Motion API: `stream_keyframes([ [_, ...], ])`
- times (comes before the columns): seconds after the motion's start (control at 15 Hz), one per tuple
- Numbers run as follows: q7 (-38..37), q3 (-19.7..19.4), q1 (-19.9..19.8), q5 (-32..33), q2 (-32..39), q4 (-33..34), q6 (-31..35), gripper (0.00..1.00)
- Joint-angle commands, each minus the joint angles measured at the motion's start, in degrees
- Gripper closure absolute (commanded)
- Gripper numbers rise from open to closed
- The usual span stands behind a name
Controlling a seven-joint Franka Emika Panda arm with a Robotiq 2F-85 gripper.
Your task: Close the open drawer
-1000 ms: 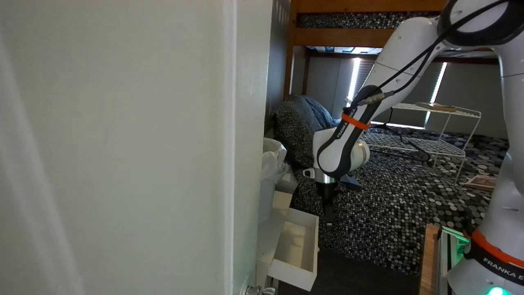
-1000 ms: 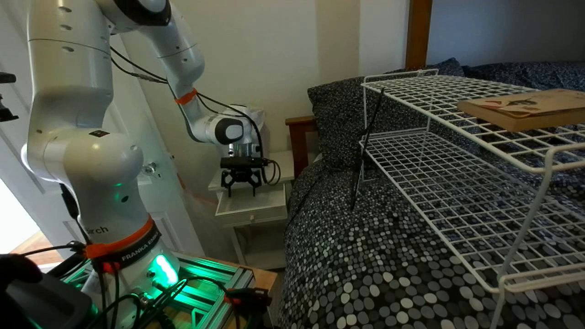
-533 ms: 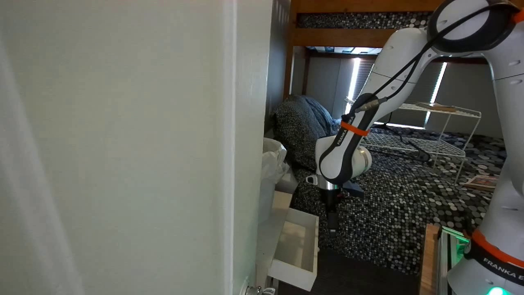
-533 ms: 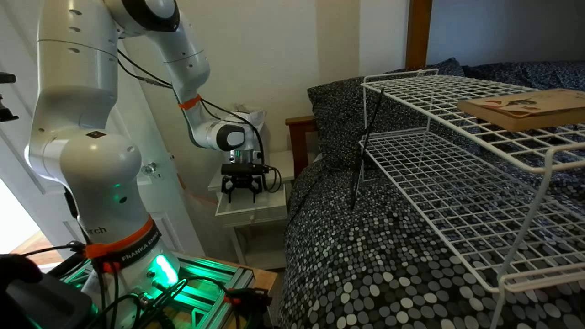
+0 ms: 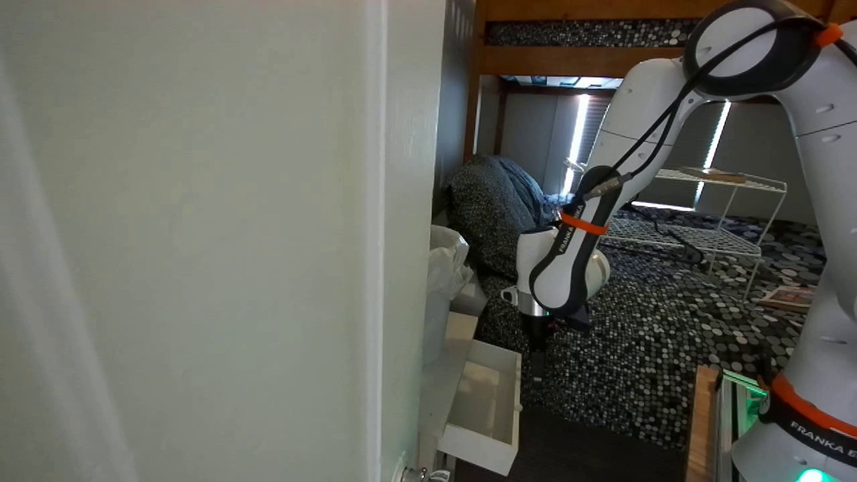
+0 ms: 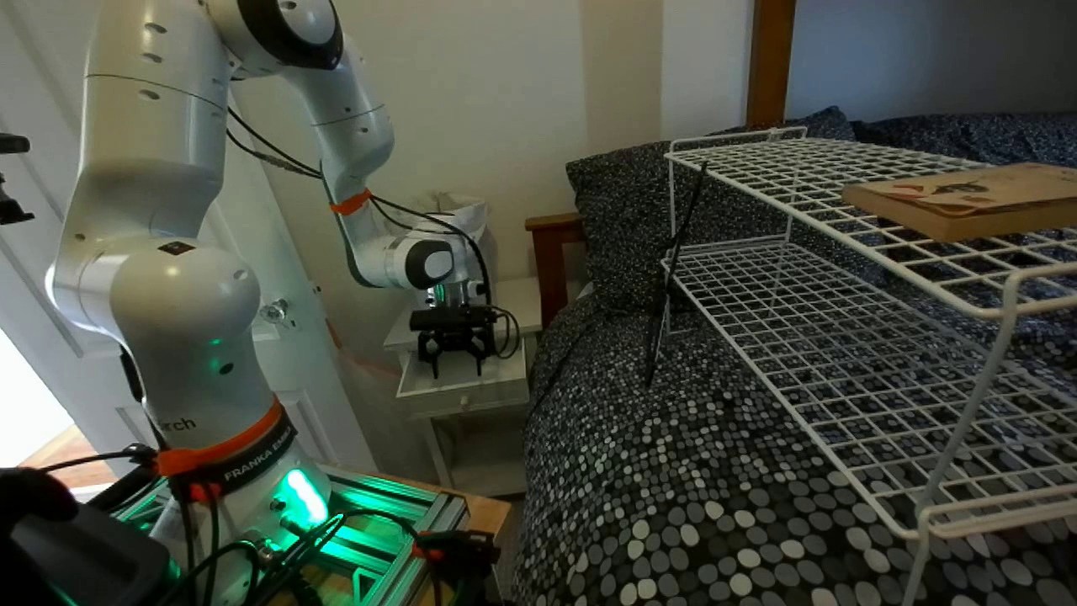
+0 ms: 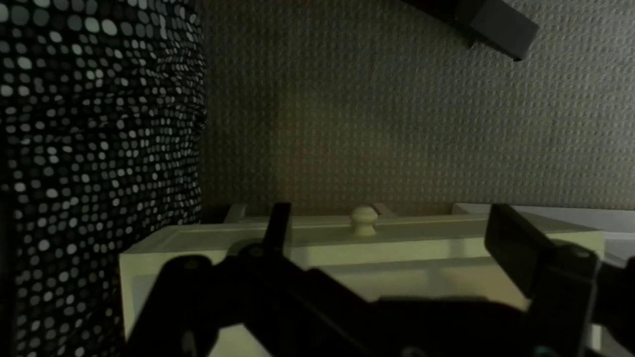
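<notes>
The cream-white drawer (image 5: pixel 479 448) stands pulled out of the white cabinet (image 5: pixel 442 375), its pale inside showing. In an exterior view its front panel (image 6: pixel 492 394) faces the camera, with a small round knob (image 6: pixel 464 402). My black gripper (image 6: pixel 458 372) points down there, over the drawer's front part. In an exterior view the gripper (image 5: pixel 537 376) appears just right of the drawer's far front corner. In the wrist view the open gripper (image 7: pixel 390 213) has nothing between its fingers. The drawer's front rim (image 7: pixel 377 253) and knob (image 7: pixel 363 219) show below and between the fingers. I cannot tell whether anything touches.
A bed with dotted bedding (image 6: pixel 639 471) runs along one side of the drawer. A white wire rack (image 6: pixel 757 278) stands on it with a book (image 6: pixel 968 198). A white bin with a bag (image 5: pixel 445 268) stands on the cabinet. A door (image 5: pixel 201 241) is on the cabinet's other side.
The arm has lowered, and my gripper has moved down and slightly to the right in an exterior view. It stays open. The drawer has not moved.
</notes>
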State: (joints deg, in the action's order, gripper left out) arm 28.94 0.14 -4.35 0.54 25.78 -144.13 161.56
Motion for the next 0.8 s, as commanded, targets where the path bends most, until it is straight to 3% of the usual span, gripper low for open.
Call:
stream_keyframes([
  [0.0, -10.4, -5.0, 3.8, 6.7, 4.1, -0.9, 7.5, 0.00],
  [0.2, -15.7, -7.8, 6.1, 8.7, 7.6, -0.6, 10.1, 0.00],
  [0.4, -17.3, -7.0, 6.2, 8.6, 11.0, -0.4, 13.0, 0.00],
  [0.73, -19.5, -8.5, 9.9, 7.8, 15.4, 0.4, 22.0, 0.00],
])
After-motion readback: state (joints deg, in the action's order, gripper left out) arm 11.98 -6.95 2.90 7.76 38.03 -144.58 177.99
